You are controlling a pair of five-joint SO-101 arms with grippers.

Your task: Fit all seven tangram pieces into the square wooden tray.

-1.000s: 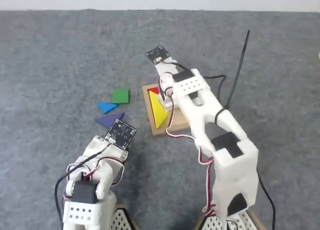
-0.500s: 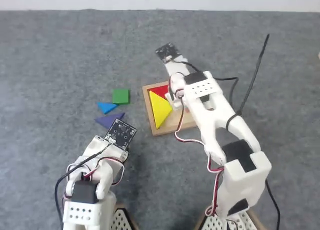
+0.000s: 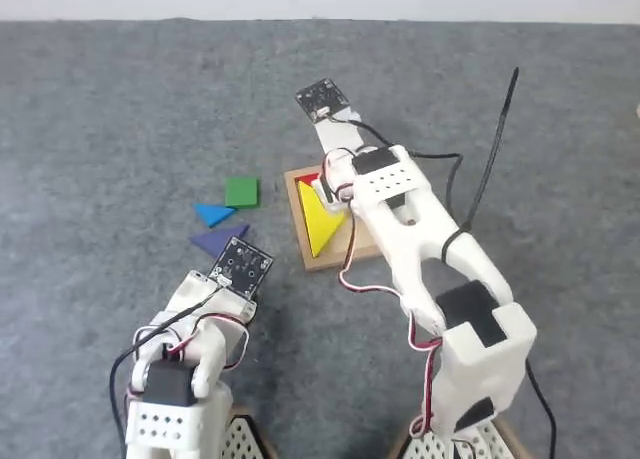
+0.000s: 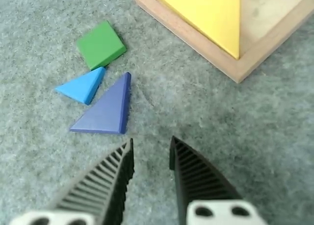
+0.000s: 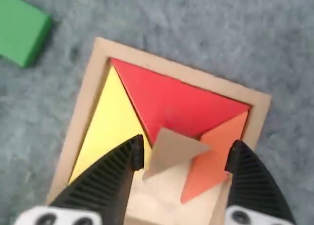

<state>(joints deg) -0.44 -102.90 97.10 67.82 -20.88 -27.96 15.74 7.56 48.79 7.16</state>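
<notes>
Right gripper (image 5: 187, 150) hangs over the tray (image 5: 86, 92), jaws spread.

— Where is the wooden tray (image 3: 330, 259)?
— In the middle of the grey table (image 3: 120, 129), partly under the right arm (image 3: 420, 239). A yellow triangle (image 3: 318, 224) lies in it, and a red piece (image 3: 307, 182) peeks out next to it.
— And the other pieces?
— On the table beside the tray: a green square (image 3: 241, 191), a light blue triangle (image 3: 212, 214) and a dark blue triangle (image 3: 218, 241). The left arm (image 3: 195, 329) is near that last one.
</notes>
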